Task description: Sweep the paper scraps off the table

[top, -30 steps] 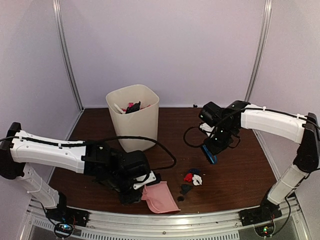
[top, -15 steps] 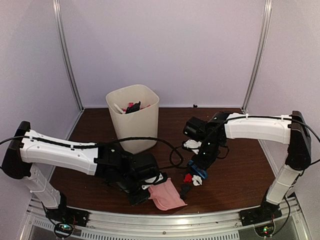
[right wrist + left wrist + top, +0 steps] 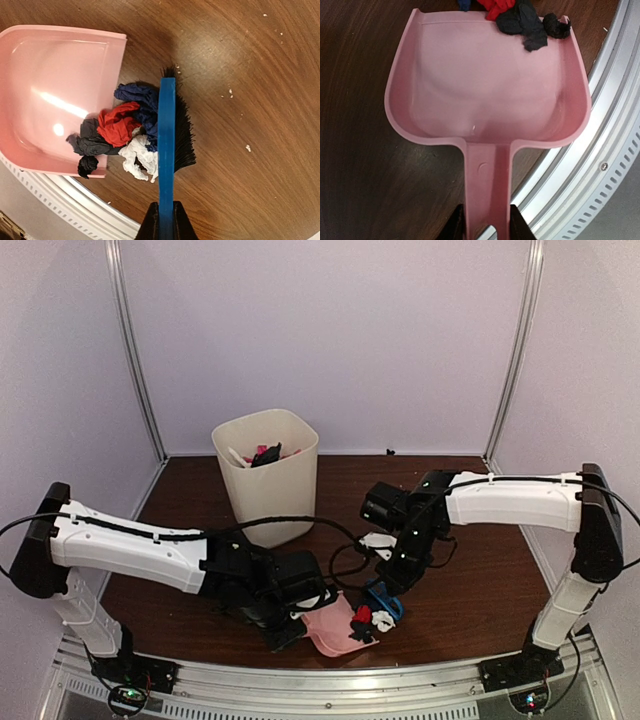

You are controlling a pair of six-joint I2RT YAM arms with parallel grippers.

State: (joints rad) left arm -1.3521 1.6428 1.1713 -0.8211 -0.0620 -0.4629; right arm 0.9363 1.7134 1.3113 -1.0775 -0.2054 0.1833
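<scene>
The left gripper (image 3: 486,225) is pinching the flat handle of the pink dustpan (image 3: 485,90), its jaws narrowly parted and pressing on either side of the handle. The pan is smooth, glossy plastic, a shallow scoop with rounded back corners and a straight open lip. It is lying on the table (image 3: 260,70) beside the ribbed silver rail (image 3: 605,150). The right gripper (image 3: 166,220) is clamping tight on the thin blue spine of the hand brush (image 3: 167,130), whose stiff black bristles are showing on the side away from the pan. The paper scraps (image 3: 122,127) are bunching between the brush and the pan's mouth: crumpled wads in red, dark blue, white and black. The black ones are sitting just over the lip and the red appears to be straddling it. The white and blue are lying on the dark, fine-grained wood against the brush. A cream, round-cornered bin (image 3: 265,480) is standing well behind, holding more scraps
</scene>
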